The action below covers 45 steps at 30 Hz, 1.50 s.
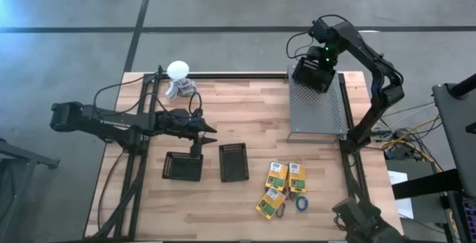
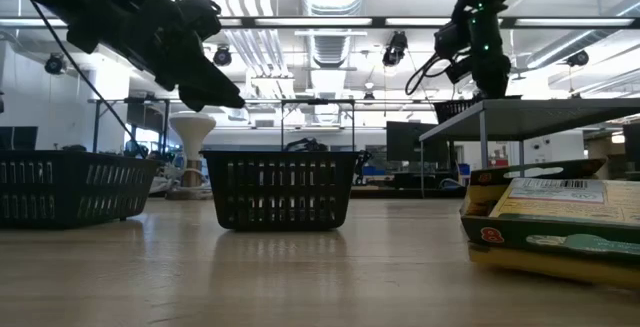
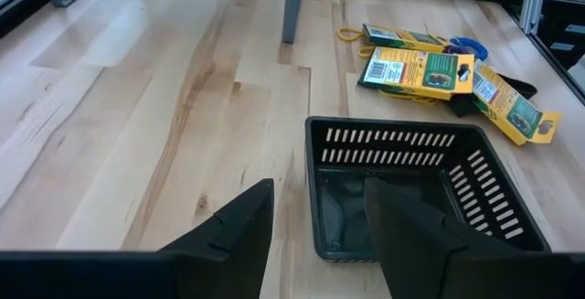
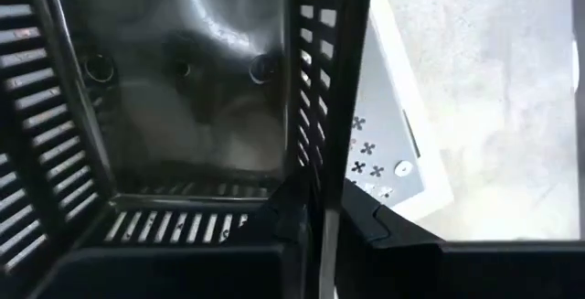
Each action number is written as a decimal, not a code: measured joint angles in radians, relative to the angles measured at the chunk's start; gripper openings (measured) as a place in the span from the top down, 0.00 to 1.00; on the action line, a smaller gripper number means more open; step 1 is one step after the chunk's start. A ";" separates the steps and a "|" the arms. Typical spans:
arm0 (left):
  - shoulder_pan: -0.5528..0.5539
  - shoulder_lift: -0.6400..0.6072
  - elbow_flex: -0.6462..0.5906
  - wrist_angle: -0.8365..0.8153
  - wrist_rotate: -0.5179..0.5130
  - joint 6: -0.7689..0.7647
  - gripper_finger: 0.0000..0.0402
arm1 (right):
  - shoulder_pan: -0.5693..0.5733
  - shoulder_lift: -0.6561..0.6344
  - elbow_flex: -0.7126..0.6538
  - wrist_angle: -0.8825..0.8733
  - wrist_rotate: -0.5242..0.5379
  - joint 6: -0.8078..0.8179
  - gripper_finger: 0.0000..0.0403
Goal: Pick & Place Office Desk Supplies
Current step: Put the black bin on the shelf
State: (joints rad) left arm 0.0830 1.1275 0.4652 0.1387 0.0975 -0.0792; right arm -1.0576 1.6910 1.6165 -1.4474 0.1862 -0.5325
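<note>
Your right gripper (image 4: 315,209) is clamped on the wall of a black basket (image 1: 314,70) atop the grey perforated shelf (image 1: 316,113); setting it down looks like the current step, so next free that wall. Your left gripper (image 1: 210,132) hangs parted, empty, over the table baskets (image 1: 184,166). The yellow-and-green boxes (image 1: 282,183) and blue ring (image 1: 302,203) lie untouched nearby.

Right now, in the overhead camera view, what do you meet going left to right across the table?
Left gripper above the left black basket → second black basket → yellow-and-green boxes → blue ring → right gripper, clamping a third black basket on the grey metal shelf.
</note>
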 joint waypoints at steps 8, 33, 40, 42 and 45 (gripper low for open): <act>0.000 0.000 0.000 0.000 0.000 0.000 0.56 | 0.002 -0.011 0.000 0.030 0.048 0.031 0.71; -0.019 0.000 0.000 0.011 0.000 -0.008 0.56 | 0.168 -0.269 -0.193 0.195 -0.284 0.226 0.56; -0.019 0.000 0.000 0.011 0.000 -0.008 0.56 | 0.201 -0.268 -0.268 0.268 -0.179 0.208 0.60; -0.019 0.000 0.000 0.012 0.000 -0.008 0.56 | 0.200 -0.268 -0.286 0.268 -0.182 0.190 0.62; -0.019 0.000 0.000 0.012 0.000 -0.008 0.56 | 0.201 -0.268 -0.311 0.259 -0.183 0.151 0.69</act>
State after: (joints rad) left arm 0.0643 1.1275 0.4652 0.1505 0.0975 -0.0868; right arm -0.8570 1.4227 1.3051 -1.1887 0.0036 -0.3816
